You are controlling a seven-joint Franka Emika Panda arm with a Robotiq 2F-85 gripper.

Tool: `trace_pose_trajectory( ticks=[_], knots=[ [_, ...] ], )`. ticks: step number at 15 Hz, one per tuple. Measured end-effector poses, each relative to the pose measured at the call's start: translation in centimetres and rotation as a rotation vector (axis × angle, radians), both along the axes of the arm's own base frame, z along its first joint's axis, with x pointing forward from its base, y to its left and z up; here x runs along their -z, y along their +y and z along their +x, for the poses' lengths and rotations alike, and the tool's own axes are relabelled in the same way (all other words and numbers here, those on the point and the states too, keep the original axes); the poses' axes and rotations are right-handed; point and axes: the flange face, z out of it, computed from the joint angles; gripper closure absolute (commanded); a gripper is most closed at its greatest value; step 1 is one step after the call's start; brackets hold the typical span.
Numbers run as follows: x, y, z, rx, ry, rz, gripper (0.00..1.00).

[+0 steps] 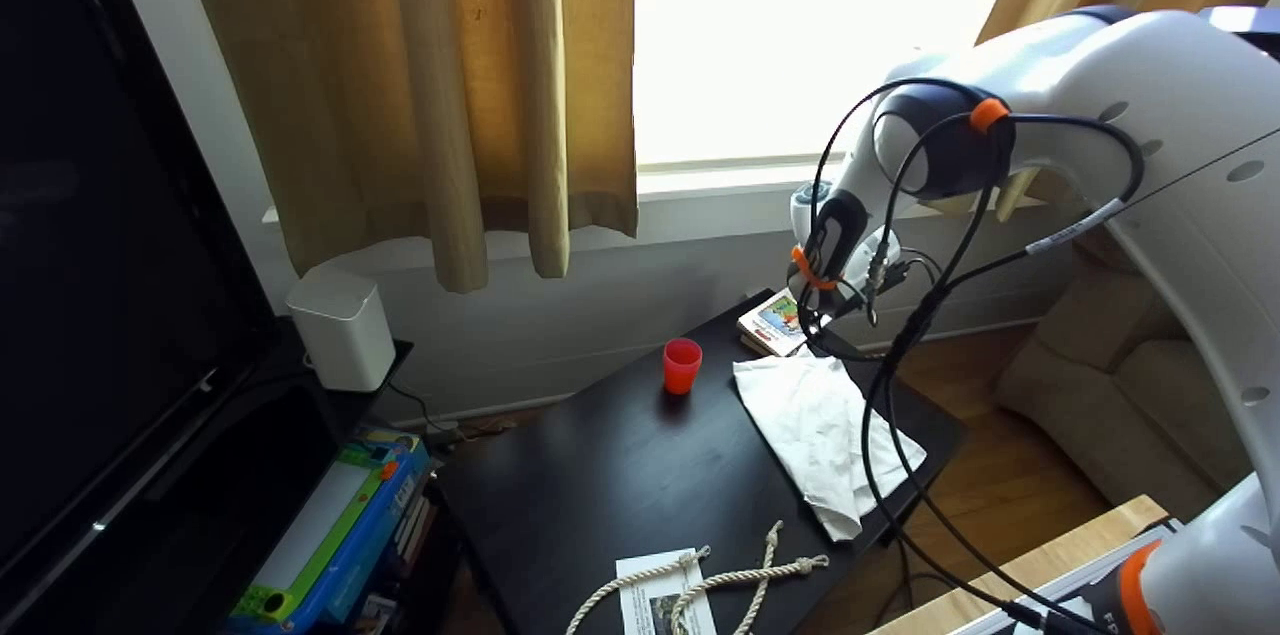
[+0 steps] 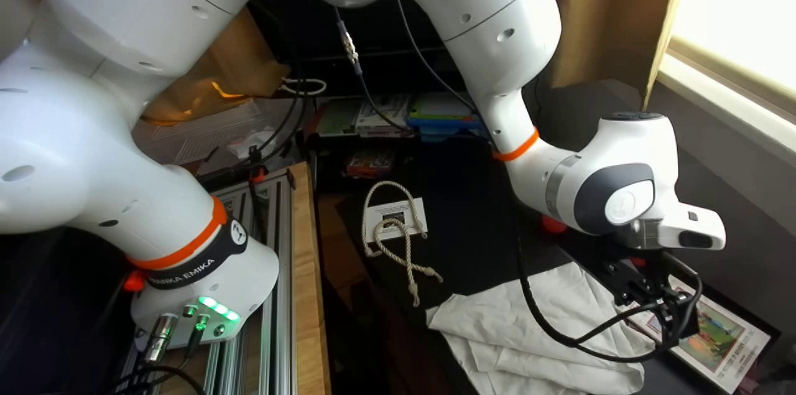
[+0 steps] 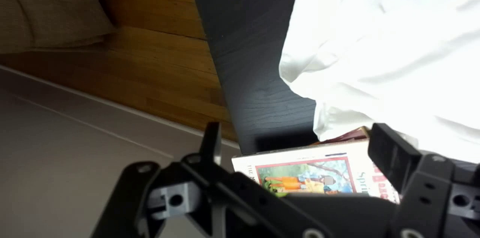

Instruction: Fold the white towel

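White and wrinkled, a towel (image 1: 812,427) lies along the right side of a black bench (image 1: 570,475) as I look toward the bright window (image 1: 810,25). Over the bench's far end, a white robot arm (image 1: 1170,105) reaches down, its fingers (image 3: 392,155) parted wide, with stacked books (image 3: 307,176) showing between them in the wrist view. The books sit just beside the towel's far edge. To the towel's left, a small red cup (image 1: 682,367) stands upright, apart from it. Pale rope (image 1: 735,577) sprawls across the near end, part of it lying over a printed card (image 1: 638,607). Tan curtains (image 1: 410,105) flank the window, and a dark television (image 1: 90,245) stands left.
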Motion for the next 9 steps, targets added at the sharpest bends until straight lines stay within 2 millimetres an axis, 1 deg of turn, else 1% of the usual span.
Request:
trace_pose_trajectory(
  ticks=[4, 9],
  knots=[
    [-6.0, 0.0, -1.2, 0.058, 0.02, 0.043, 0.0],
    [-13.3, 0.5, -2.3, 0.113, 0.084, 0.138, 0.0]
  ],
)
